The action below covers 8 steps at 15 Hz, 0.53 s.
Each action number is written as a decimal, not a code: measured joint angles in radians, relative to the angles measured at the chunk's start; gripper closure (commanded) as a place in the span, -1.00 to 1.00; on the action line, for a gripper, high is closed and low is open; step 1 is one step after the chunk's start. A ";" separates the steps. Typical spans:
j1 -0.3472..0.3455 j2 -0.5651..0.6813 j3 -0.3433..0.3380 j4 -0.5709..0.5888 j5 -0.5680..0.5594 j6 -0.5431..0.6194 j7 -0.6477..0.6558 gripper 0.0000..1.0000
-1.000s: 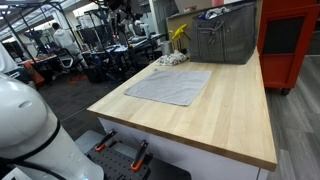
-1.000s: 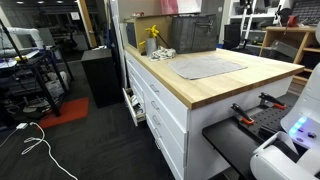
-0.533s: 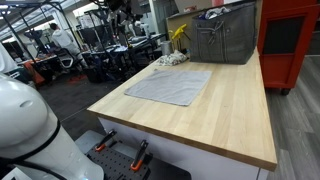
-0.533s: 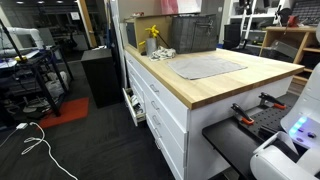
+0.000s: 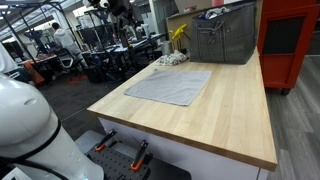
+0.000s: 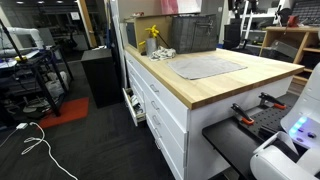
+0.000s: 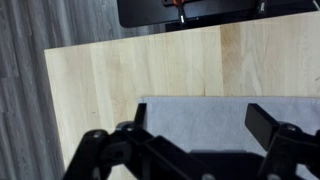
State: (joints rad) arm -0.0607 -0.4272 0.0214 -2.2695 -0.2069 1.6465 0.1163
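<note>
A flat grey cloth [image 5: 170,85] lies spread on the wooden table top [image 5: 225,115], and shows in both exterior views [image 6: 210,67]. In the wrist view my gripper [image 7: 200,125] is open and empty. It hangs well above the cloth [image 7: 195,110], with one black finger near the cloth's left edge and the other over the cloth. The near edge of the cloth and bare wood [image 7: 120,70] show beyond the fingers. In the exterior views the gripper is at or above the top edge and hard to make out.
A grey bin [image 5: 222,38] stands at the table's back. A yellow object [image 5: 179,33] and a crumpled rag [image 5: 172,59] sit beside it. A red cabinet [image 5: 288,40] stands behind. Black clamps with orange handles [image 5: 120,150] sit below the table's front edge.
The dark arm parts at the top edge of an exterior view have shifted slightly. The cloth and the other things have not moved.
</note>
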 measured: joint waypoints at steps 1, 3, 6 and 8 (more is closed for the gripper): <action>0.007 0.013 0.001 0.008 0.007 0.015 0.007 -1.00; 0.017 0.044 0.003 0.028 0.024 0.046 0.009 -1.00; 0.027 0.106 0.004 0.065 0.056 0.104 0.009 -1.00; 0.034 0.153 0.004 0.096 0.077 0.142 0.009 -1.00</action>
State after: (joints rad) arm -0.0268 -0.2747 0.0252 -2.1735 -0.1299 1.7882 0.1256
